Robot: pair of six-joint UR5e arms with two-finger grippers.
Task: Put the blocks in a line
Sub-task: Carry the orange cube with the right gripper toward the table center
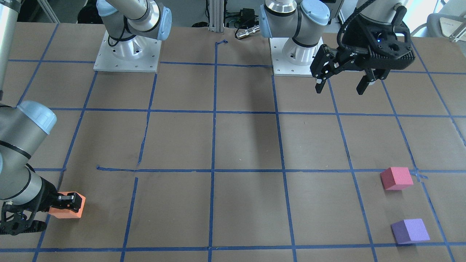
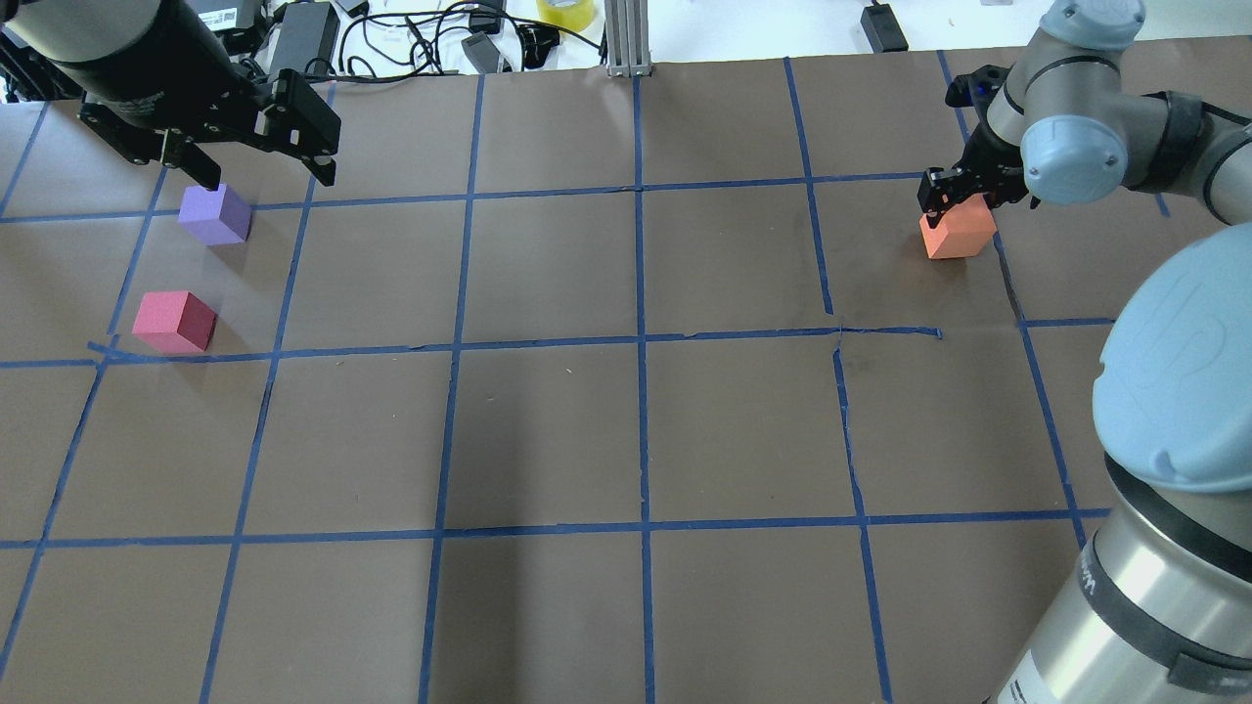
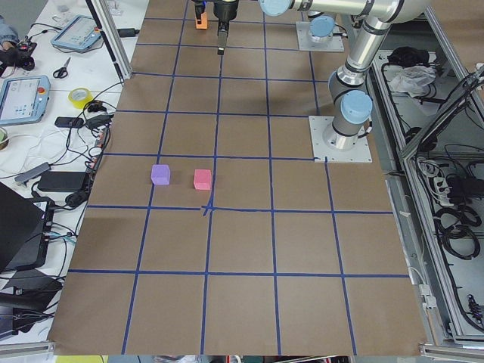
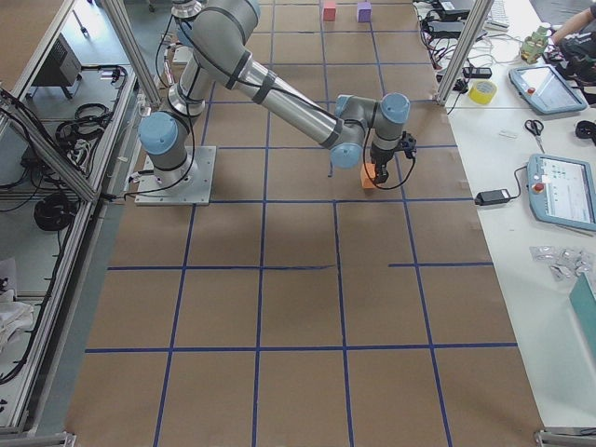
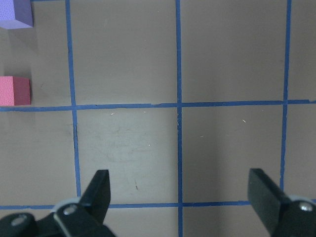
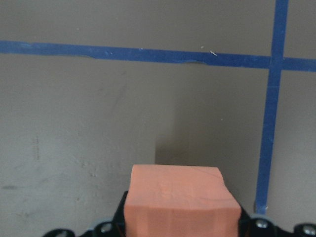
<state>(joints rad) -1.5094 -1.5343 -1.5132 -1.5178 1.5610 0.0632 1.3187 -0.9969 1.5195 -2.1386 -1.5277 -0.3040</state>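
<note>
At left, the farther block (image 2: 214,215) lies beyond the nearer block (image 2: 174,322); the third block (image 2: 961,237) lies far right.

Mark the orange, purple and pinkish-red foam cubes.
orange foam cube (image 6: 178,200), right wrist view, middle of visible face
purple foam cube (image 2: 210,202), overhead view, top face
pinkish-red foam cube (image 2: 171,309), overhead view, top face

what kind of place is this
Probably a robotics lab: a left arm and right arm bolted to a table gridded with blue tape, with teach pendants and cables alongside.

Bare desk (image 2: 548,440) is stretching wide between orange block (image 2: 963,240) and pink block (image 2: 174,321); purple block (image 2: 215,215) is sitting near pink, gap between them.
</note>
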